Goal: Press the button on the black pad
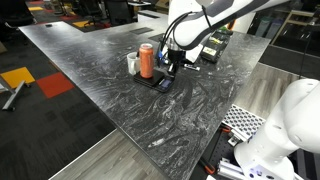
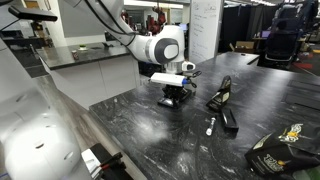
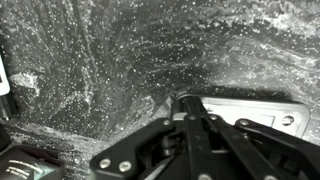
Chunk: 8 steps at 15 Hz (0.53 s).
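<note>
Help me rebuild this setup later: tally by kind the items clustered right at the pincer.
Orange can: 1
Small white container: 1
Black pad: 1
Total: 3

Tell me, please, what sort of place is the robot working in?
Most likely a robotics lab or research office. The white robot stands beside the big dark marbled table, and in the background there are an office chair and what looks like a whiteboard.

White arm (image 1: 205, 15) bent downward, gripper (image 1: 168, 72) pointing down, fingers (image 3: 195, 120) drawn together
</note>
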Each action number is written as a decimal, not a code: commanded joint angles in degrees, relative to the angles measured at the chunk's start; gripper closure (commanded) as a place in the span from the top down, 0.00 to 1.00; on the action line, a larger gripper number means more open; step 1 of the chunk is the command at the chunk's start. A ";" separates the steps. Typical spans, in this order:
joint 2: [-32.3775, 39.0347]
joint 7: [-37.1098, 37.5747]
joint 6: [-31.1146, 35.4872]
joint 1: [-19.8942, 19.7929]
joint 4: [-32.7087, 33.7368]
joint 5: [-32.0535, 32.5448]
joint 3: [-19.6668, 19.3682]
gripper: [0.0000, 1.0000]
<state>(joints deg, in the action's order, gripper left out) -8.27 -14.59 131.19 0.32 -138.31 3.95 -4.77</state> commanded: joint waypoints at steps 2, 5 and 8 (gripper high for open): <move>-0.61 2.96 -1.88 -0.69 0.95 1.26 1.27 0.00; -4.24 7.46 -5.28 -0.56 1.16 2.93 2.55 0.00; -7.24 9.65 -9.68 -0.36 2.32 2.29 3.34 0.00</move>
<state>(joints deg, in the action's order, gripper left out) -12.45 -6.89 126.42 0.36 -137.10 6.10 -2.45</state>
